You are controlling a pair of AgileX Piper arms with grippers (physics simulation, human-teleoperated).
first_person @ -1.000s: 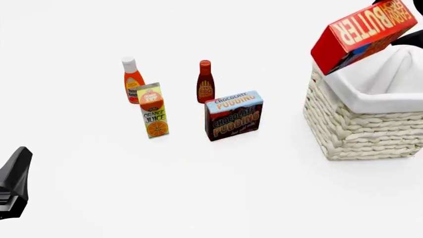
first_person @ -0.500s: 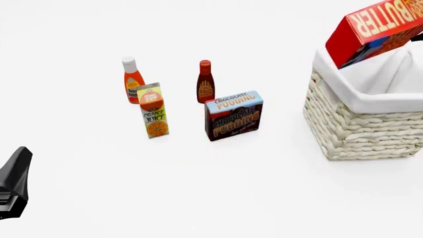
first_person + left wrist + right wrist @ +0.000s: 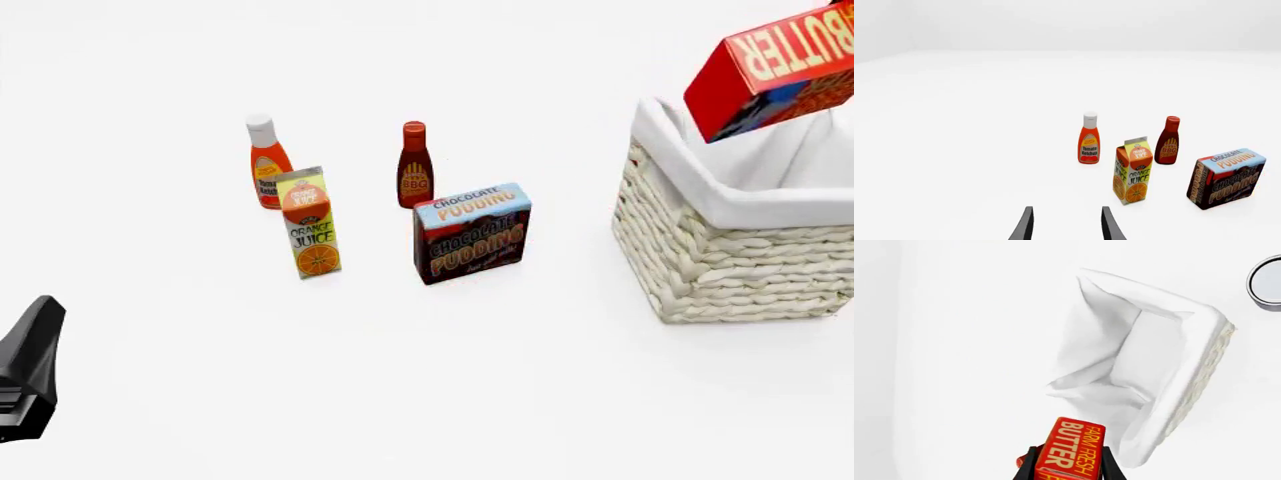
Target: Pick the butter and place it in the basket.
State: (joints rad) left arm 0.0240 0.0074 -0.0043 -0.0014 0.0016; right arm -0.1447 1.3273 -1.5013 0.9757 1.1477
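1. We see the butter [image 3: 781,72] clamped between the right gripper [image 3: 1067,466] fingers, tilted in the air above the basket [image 3: 727,250].
2. Letting go off-centre could make it strike the rim and tumble outside.
3. The left gripper [image 3: 1065,225] fingers are spread, holding nothing.

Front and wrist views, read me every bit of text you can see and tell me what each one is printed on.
"FARM FRESH BUTTER": butter, held in the right gripper.
"CHOCOLATE PUDDING": top and front of the pudding box.
"ORANGE JUICE": juice carton; its small upper label is blurred.
"Tomato Ketchup": ketchup bottle.
"BBQ": sauce bottle; the rest is too small.
No text on the basket.
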